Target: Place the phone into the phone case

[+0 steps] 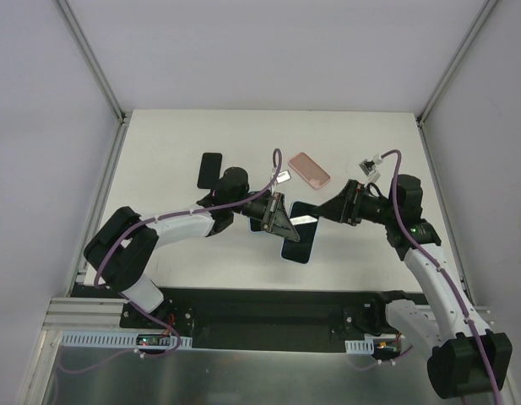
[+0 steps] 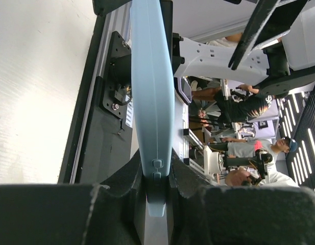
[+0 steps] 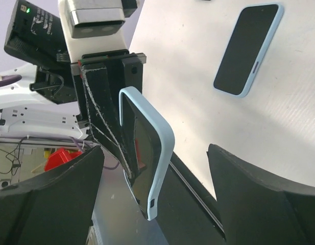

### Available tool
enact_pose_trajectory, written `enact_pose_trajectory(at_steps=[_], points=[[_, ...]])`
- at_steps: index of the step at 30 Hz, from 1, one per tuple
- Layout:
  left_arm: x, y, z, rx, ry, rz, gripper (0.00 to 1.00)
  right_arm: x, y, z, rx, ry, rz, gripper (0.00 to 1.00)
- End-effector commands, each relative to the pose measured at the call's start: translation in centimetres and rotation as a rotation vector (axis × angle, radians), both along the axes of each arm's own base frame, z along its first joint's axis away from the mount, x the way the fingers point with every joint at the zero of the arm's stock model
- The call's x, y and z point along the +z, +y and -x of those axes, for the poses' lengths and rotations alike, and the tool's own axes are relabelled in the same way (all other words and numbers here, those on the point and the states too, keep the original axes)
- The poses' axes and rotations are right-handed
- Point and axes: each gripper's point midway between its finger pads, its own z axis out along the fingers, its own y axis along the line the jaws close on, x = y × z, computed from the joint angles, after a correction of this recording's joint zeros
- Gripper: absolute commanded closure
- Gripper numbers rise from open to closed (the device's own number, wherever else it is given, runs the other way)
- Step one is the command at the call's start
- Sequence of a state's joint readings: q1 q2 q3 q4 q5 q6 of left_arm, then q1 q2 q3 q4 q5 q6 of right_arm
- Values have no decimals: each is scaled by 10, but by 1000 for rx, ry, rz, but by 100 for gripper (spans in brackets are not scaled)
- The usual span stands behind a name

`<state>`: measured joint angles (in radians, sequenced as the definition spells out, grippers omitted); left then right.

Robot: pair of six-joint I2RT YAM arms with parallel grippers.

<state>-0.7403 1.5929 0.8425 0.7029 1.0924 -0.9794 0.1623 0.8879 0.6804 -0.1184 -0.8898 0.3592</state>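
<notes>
My left gripper is shut on one end of a light-blue phone case and holds it flat, face up, above the table. The left wrist view shows the case's rim clamped between the fingers of the left gripper. In the right wrist view the case has a dark glossy phone face inside it. My right gripper is open and empty just right of the case's free end. In its own view the right gripper has its fingers spread wide on either side of the case, not touching it.
A pink phone or case lies at the back of the white table. A dark phone with a pale blue rim lies mid-table, partly under the left gripper, and also shows in the right wrist view. A small white object between them is part of the left gripper's wrist camera.
</notes>
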Motion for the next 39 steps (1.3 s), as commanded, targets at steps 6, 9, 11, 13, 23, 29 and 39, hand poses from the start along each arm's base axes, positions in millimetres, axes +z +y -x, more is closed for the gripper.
enact_pose_trajectory(at_steps=[6,9,11,13,23,29,39], points=[[44,6,15,-57,-130,112,100,32,14,9,99,-78,-122,20],[44,8,17,-63,-127,111,100,35,16,11,114,-83,-126,27],[44,8,18,-64,-132,114,100,38,19,12,130,-81,-130,31],[45,8,18,-67,-135,118,100,38,20,13,142,-81,-130,32],[27,3,10,-57,-85,48,100,43,23,23,197,-172,-114,99],[16,4,9,-69,-63,27,100,51,18,26,184,-185,-44,69],[45,0,-6,13,-109,57,100,22,23,41,238,-115,-45,47]])
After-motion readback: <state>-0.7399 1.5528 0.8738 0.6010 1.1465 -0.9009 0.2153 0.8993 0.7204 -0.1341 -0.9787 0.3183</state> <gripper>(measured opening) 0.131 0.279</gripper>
